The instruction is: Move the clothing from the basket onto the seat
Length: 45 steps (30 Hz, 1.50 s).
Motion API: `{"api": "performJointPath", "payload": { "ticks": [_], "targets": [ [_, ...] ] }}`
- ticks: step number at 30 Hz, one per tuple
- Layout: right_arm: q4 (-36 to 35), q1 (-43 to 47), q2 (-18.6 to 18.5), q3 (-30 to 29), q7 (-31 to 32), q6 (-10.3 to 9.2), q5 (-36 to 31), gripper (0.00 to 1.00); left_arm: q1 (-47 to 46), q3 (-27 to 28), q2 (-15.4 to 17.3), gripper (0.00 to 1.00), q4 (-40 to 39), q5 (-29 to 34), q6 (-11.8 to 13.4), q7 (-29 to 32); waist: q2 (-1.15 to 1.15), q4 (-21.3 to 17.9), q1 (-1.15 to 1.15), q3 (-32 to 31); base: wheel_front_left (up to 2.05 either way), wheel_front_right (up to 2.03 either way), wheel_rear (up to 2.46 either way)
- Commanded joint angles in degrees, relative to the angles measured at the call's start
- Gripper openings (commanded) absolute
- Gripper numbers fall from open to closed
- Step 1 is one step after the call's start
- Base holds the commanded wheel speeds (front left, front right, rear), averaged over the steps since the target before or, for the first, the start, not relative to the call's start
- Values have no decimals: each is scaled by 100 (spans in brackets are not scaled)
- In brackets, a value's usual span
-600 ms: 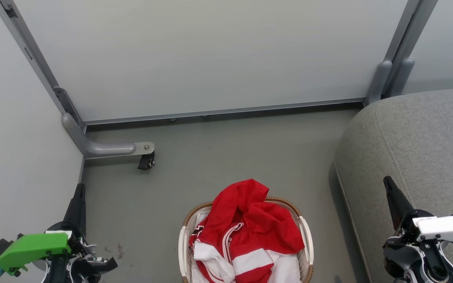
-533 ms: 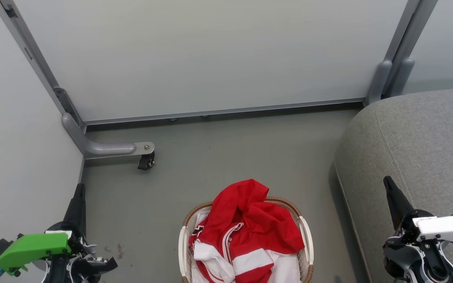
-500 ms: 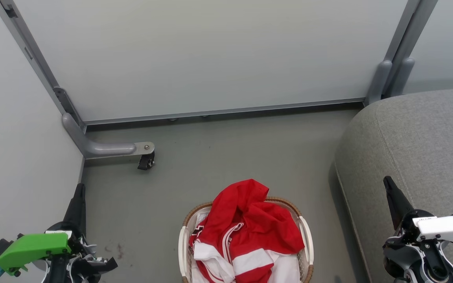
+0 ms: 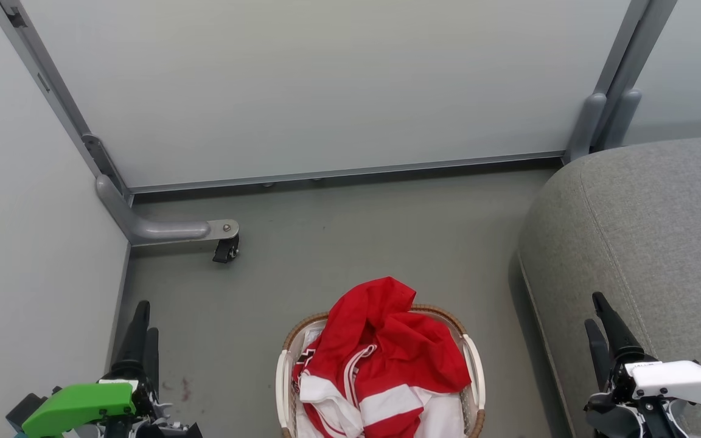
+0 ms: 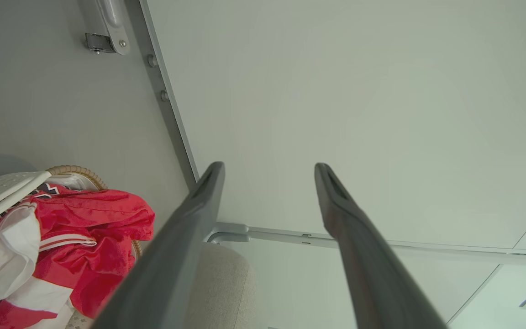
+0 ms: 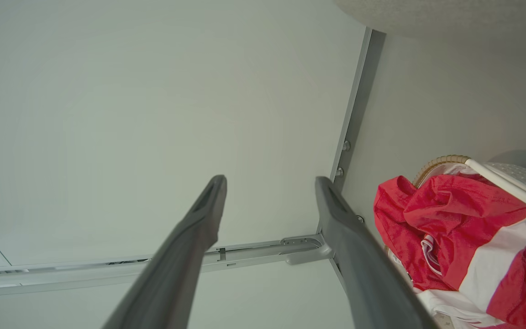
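The clothing, a heap of bright red fabric with white bands, rises above the basket, an oval white one with a brown woven rim, at the bottom middle of the head view. The grey seat stands to its right. My left gripper hangs open over the floor left of the basket. My right gripper is open above the seat, near its left edge. Nothing lies between the fingers of either gripper. The wrist views catch the clothing off to one side.
Pale partition panels in grey frames close off the back and the left. A partition foot with a black caster juts onto the grey floor behind the basket. A frame post stands by the seat's far corner.
Both grippers have sunk lower in the head view. The left one has shifted right, towards the basket, and both its fingers show now. Basket, clothing and seat have not moved.
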Motion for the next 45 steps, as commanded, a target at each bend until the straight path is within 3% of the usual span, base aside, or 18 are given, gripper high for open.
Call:
{"api": "performJointPath", "payload": {
  "ticks": [1, 15, 28, 45],
  "targets": [
    [-86, -35, -48, -15, -69, 0, -119, 100, -62, -46, 23, 100, -160, 122, -5, -67, 0, 1, 0, 1, 0, 0, 0],
    [-376, -14, -67, -113, -419, 0, -1343, 100, -94, -337, 33, 100, -424, 1141, -10, -415, 0, 6, 0, 8, 0, 0, 0],
    [-849, 36, -80, -5, -700, 1, -3154, 100, -112, -463, 42, 100, -678, 2606, -15, -696, 0, 19, 0, 18, 0, 0, 0],
    [-987, 144, -95, 35, -1019, 1, -4887, 100, 51, -726, 52, 100, -798, 4410, 189, -1012, 0, 42, 0, 24, 0, 0, 0]
  ]
}}
